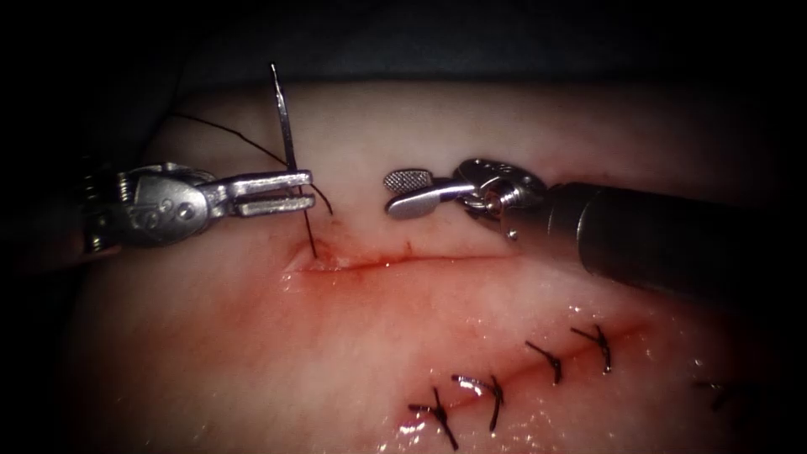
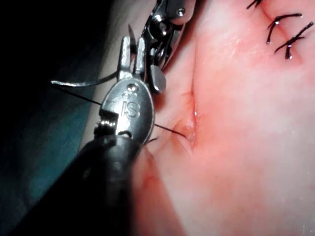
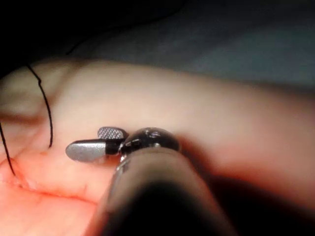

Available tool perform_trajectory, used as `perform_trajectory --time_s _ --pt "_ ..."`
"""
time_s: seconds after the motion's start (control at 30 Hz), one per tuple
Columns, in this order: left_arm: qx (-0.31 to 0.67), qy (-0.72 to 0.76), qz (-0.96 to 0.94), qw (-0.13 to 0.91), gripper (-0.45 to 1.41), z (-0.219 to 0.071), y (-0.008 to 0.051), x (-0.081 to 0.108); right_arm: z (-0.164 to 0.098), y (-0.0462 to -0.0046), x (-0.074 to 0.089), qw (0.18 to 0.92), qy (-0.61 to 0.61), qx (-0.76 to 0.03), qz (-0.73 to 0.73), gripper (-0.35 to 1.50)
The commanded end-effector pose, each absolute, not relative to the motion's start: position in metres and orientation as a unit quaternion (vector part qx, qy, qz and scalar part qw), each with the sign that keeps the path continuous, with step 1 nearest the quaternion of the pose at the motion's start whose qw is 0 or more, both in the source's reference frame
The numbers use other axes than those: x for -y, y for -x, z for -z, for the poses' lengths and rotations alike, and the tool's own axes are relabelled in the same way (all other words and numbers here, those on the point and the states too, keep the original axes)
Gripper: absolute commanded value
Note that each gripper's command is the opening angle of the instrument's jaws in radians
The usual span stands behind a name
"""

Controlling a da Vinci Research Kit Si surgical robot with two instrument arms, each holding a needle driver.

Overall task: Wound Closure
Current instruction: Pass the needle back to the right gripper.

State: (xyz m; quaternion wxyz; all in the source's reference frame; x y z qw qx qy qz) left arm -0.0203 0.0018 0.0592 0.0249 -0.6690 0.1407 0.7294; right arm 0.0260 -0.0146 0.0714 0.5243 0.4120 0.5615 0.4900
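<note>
Left tool (image 1: 304,192): I see my jaws pinching the needle (image 1: 285,126) near its lower part, clear of the tissue (image 1: 210,353).
Needle: stands nearly upright above the jaws, outside the tissue, over the cut's left end.
Thread (image 1: 313,235): runs from the jaws down into the cut (image 1: 403,259) at its left end.
Right tool (image 1: 403,192): my jaws are spread, holding nothing, just above the cut.
Stitches (image 1: 496,399): a second, lower cut is closed with dark knots.

Right tool (image 3: 93,143): jaws parted — holding nothing, above tissue (image 3: 206,108).
Thread (image 3: 47,105): dark strand lying on tissue, apart from jaws.
</note>
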Motion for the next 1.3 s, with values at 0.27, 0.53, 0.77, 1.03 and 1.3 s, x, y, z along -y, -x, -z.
perform_trajectory --time_s 0.27,0.53,0.77,1.03,1.3 --pt "-0.165 0.662 -0.731 0.007 -0.45 -0.0640 0.0223 0.0024 -0.0676 -0.0302 0.0143 0.479 -0.460 -0.554 -0.502 1.31" --pt "-0.176 0.648 -0.741 -0.013 -0.45 -0.0648 0.0237 0.0047 -0.0676 -0.0319 0.0142 0.455 -0.486 -0.536 -0.519 1.35" --pt "-0.171 0.645 -0.744 -0.023 -0.45 -0.0656 0.0239 0.0045 -0.0668 -0.0320 0.0146 0.450 -0.503 -0.532 -0.511 1.35" --pt "-0.163 0.639 -0.751 -0.032 -0.45 -0.0666 0.0241 0.0044 -0.0656 -0.0323 0.0155 0.443 -0.522 -0.528 -0.503 1.33" --pt "-0.160 0.636 -0.754 -0.036 -0.45 -0.0664 0.0244 0.0046 -0.0657 -0.0332 0.0158 0.441 -0.526 -0.526 -0.502 1.28"
